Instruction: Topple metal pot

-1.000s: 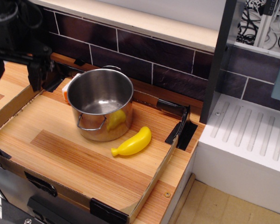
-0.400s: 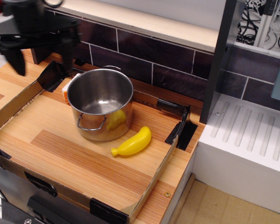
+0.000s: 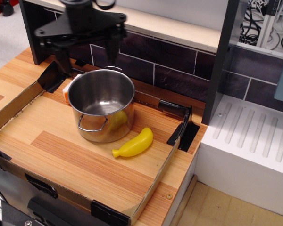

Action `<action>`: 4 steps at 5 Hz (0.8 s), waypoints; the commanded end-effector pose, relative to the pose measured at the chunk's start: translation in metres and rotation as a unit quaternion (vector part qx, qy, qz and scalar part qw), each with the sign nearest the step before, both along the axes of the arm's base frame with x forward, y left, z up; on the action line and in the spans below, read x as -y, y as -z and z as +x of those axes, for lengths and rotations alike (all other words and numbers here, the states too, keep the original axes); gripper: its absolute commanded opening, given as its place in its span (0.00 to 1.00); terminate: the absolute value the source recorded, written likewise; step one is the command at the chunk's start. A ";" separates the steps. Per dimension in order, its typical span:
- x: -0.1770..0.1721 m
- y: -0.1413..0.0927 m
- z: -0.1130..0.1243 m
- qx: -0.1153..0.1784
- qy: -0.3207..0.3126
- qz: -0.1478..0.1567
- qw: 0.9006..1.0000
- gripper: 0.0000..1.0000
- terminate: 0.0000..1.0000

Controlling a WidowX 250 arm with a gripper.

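Hovering above the metal pot point(image 3: 102, 111) — jaws point(image 3: 87, 52) spread wide, holding nothing.

Standing upright on the wooden desk point(image 3: 70, 160) just below and in front of the jaws, open mouth up, one wire handle facing forward; yellow toy banana point(image 3: 132, 143) lying beside the pot, on the side away from the jaws — reflected in the steel wall.

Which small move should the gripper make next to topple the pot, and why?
Probably lower a little: the open gripper hangs above the back rim of the upright metal pot, touching nothing. One finger could then catch the rim and tip it.
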State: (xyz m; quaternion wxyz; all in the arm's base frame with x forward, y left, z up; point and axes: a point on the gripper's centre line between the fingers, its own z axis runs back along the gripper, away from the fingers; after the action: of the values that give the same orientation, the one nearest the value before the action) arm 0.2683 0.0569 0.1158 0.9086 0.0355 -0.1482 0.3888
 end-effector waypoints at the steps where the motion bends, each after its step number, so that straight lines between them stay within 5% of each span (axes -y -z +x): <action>1: 0.020 0.011 0.031 0.001 0.011 -0.005 1.000 1.00 0.00; 4: 0.031 0.039 0.042 -0.040 0.009 -0.004 0.999 1.00 0.00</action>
State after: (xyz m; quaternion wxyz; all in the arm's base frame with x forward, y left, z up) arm 0.3002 0.0239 0.0621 0.9194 0.0550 -0.0866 0.3798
